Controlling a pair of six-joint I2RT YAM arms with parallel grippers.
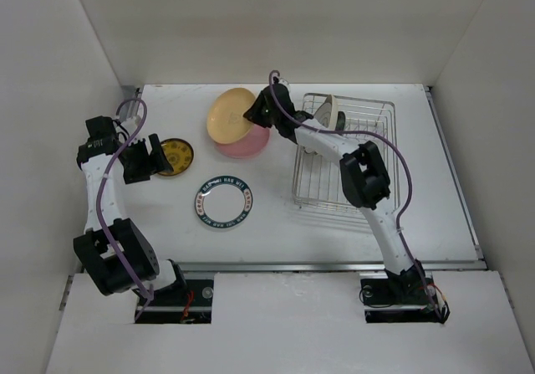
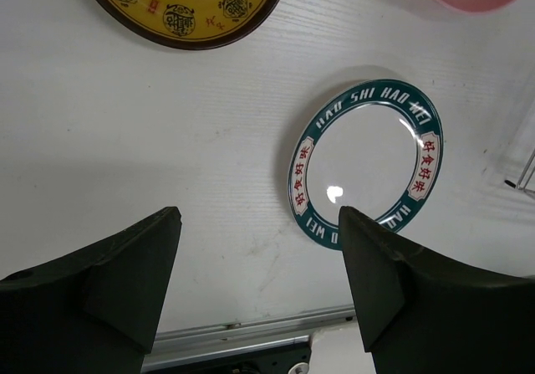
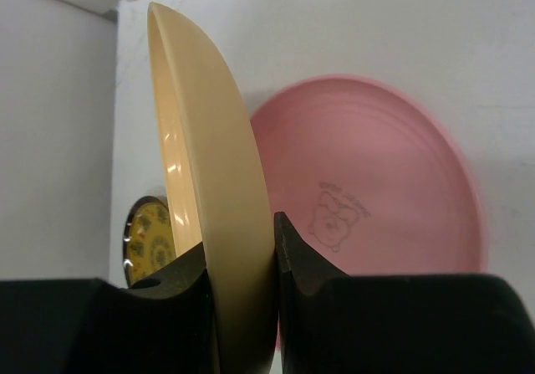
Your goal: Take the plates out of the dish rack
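Observation:
My right gripper [image 1: 255,112] is shut on the rim of the yellow-tan plate [image 1: 230,114], holding it tilted above the pink plate [image 1: 249,143] on the table. In the right wrist view the yellow-tan plate [image 3: 213,181] stands on edge between the fingers, the pink plate [image 3: 376,181] below. The dish rack [image 1: 344,151] stands right of centre with a cream plate [image 1: 328,111] upright at its far end. The white plate with a dark lettered rim [image 1: 224,202] lies flat mid-table. My left gripper [image 1: 159,156] is open and empty beside the small yellow plate [image 1: 176,156].
White walls close in the table on three sides. A metal rail [image 1: 334,265] runs along the near table edge. In the left wrist view the lettered plate [image 2: 366,158] and the small yellow plate [image 2: 184,6] lie ahead of the open fingers [image 2: 138,265].

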